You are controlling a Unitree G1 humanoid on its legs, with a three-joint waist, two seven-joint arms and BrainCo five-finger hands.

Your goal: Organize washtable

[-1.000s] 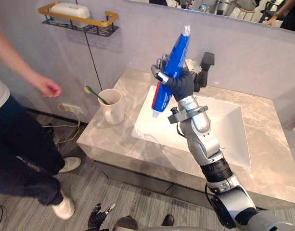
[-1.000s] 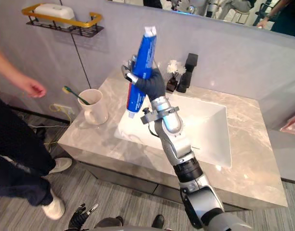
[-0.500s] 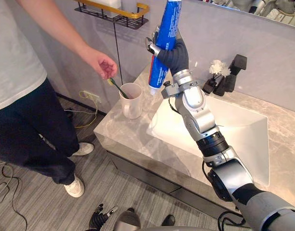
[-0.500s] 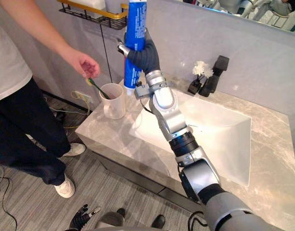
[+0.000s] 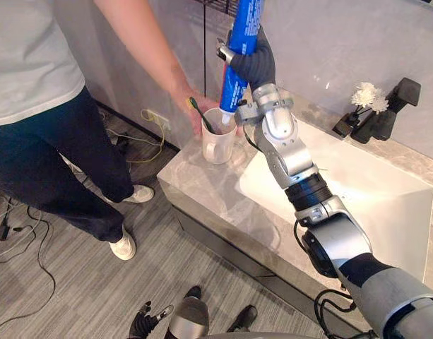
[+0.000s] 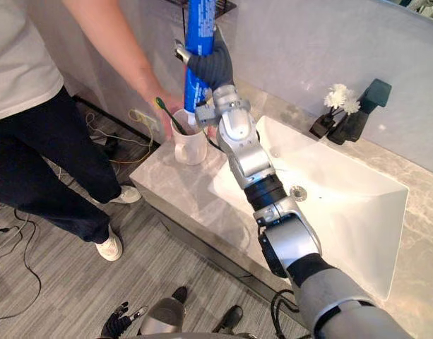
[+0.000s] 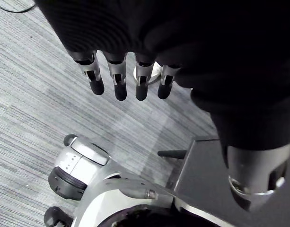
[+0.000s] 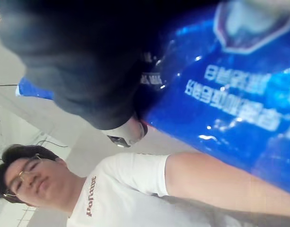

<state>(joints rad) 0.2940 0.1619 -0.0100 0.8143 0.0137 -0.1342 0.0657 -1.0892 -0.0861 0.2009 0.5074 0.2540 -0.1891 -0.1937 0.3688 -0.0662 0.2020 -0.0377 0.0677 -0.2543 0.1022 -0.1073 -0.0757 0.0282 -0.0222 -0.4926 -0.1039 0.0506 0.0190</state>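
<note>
1. Left robot hand (image 7: 118,80): being hung low over the grey floor (image 7: 31,94), fingers straight and relaxed, nothing being carried. It is probably being kept out of the way, since one arm seems enough for this step.

2. Bench (image 5: 202,194): stone-patterned top; its near left corner is being used as the standing place for the mug.

3. Mug (image 5: 218,146): white, upright, just beside the sink (image 5: 357,191). A green toothbrush (image 5: 200,114) is being leant inside it, head up.

4. Person's hand (image 5: 191,106): being held against the mug's far side, seemingly to steady it.

5. Right robot hand (image 5: 250,62): being kept clenched round the middle of the toothpaste tube (image 5: 242,32). The blue tube is being held nearly upright, white cap down, directly over the mug's mouth, evidently so that it can be stood beside the brush. Whether the cap is already past the rim cannot be told.

6. Black faucet (image 5: 393,106) and white flowers (image 5: 366,94): being left at the back of the bench, well apart from the work.
</note>
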